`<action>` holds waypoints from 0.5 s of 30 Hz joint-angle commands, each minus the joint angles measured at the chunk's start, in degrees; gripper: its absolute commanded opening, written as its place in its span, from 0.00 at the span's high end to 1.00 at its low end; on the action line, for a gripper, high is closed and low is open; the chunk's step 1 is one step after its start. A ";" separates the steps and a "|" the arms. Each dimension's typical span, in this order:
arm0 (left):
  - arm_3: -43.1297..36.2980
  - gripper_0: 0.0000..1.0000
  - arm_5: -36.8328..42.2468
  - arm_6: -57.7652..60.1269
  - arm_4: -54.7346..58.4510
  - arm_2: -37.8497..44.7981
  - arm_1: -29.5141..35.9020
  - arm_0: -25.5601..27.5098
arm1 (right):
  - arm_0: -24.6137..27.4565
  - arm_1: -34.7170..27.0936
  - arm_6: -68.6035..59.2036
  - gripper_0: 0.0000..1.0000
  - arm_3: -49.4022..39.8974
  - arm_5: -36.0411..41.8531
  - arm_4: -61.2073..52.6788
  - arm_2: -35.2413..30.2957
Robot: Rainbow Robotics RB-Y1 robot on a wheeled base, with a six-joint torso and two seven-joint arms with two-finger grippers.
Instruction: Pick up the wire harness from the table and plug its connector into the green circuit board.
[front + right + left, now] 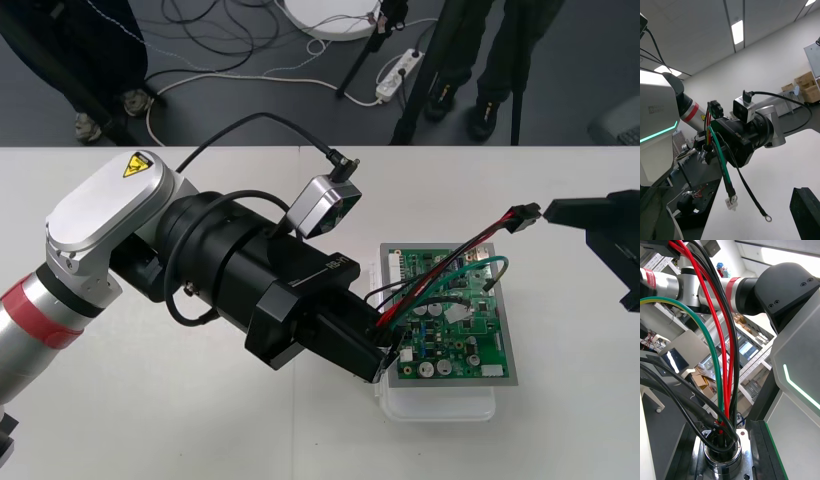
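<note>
Red, black and green wires of the thin wire harness (452, 262) rise from its round metal socket (720, 457), which we see clamped between the jaws of the left gripper (385, 360), over the flat green circuit board (470, 345). Its small black plug (522, 214) hangs just before the jaws of the right gripper (605, 240), which seem spread apart.

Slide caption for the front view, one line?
Left gripper holds the wire harness at the green circuit board's left edge; its plug is in the air, unplugged, beside the right gripper.
</note>
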 commanded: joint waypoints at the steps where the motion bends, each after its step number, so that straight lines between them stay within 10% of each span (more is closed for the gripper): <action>1: -1.26 1.00 2.50 3.85 0.87 -0.54 1.76 -1.68 | -7.01 2.00 -3.22 0.00 0.13 -0.73 -0.57 -1.79; 15: -1.17 1.00 3.21 3.23 0.70 -0.54 2.02 -1.32 | -14.65 7.18 -13.15 0.00 2.59 -0.73 -0.40 -1.62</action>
